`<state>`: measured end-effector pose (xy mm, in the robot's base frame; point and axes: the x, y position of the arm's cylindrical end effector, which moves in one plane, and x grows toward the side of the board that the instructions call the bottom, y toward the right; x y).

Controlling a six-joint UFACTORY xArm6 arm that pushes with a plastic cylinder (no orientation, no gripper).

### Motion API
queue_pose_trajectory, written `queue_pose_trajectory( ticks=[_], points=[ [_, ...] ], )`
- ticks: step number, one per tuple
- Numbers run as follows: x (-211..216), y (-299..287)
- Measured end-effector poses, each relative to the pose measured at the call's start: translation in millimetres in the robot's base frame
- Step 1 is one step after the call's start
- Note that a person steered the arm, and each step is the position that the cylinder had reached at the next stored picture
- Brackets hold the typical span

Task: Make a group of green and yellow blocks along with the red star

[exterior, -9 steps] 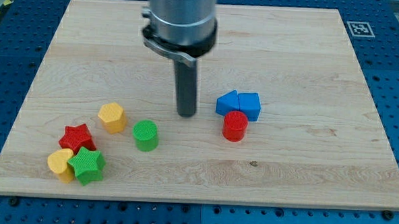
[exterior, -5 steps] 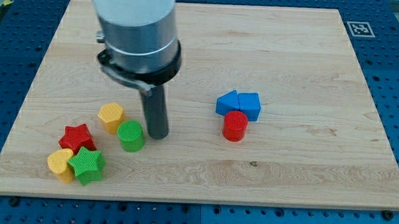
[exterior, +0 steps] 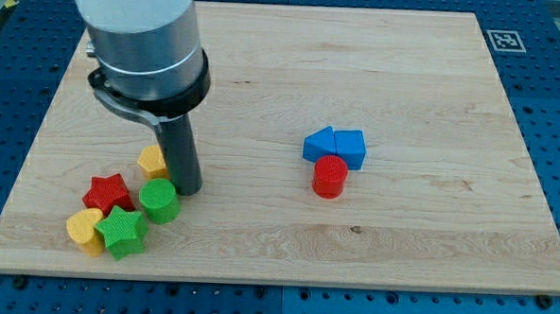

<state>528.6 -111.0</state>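
My tip (exterior: 186, 188) rests on the board at the upper right edge of the green cylinder (exterior: 159, 201), touching or nearly touching it. The yellow hexagon (exterior: 151, 160) sits just left of the rod, partly hidden by it. The red star (exterior: 107, 193) lies left of the green cylinder. Below it sit the green star (exterior: 121, 231) and a yellow block (exterior: 85, 230), shape unclear. These five blocks lie close together at the view's lower left.
A red cylinder (exterior: 330, 176) stands right of centre, with two blue blocks (exterior: 335, 144) touching it just above. The wooden board (exterior: 407, 77) lies on a blue perforated table. A marker tag (exterior: 506, 40) sits at the board's top right corner.
The rod has swept left and down across the board, pushing the green cylinder left and down until it sits beside the red and green stars. The other blocks have not moved.
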Motion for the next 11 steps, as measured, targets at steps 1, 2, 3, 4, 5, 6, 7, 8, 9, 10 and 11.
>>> queue_pose_trajectory(
  ticks=[1,2,3,4,5,6,7,8,9,10,11],
  points=[
    [0,-2],
    [-1,1],
    [-1,1],
    [-5,1],
    [-29,-2],
    [-34,-25],
    [-34,-60],
    [-34,-90],
    [-61,-74],
    [-79,-86],
    [-73,-124]
  ],
)
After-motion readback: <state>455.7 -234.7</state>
